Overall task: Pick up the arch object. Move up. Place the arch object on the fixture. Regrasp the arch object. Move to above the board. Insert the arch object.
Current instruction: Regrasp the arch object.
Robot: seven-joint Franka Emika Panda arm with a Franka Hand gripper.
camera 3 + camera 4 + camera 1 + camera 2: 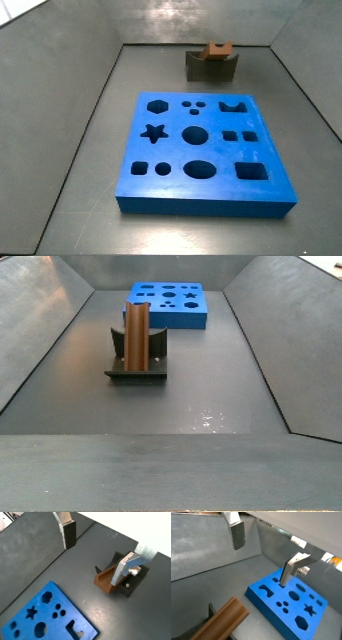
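Your gripper (100, 547) hangs wide open and empty above the floor, clear of the arch (136, 338), which rests on the fixture (138, 368), well apart from the board (170, 305). Its long axis lies at a slant, one end propped on the fixture's curved wall. If you regrasp off-centre, you could knock it out of its seat.
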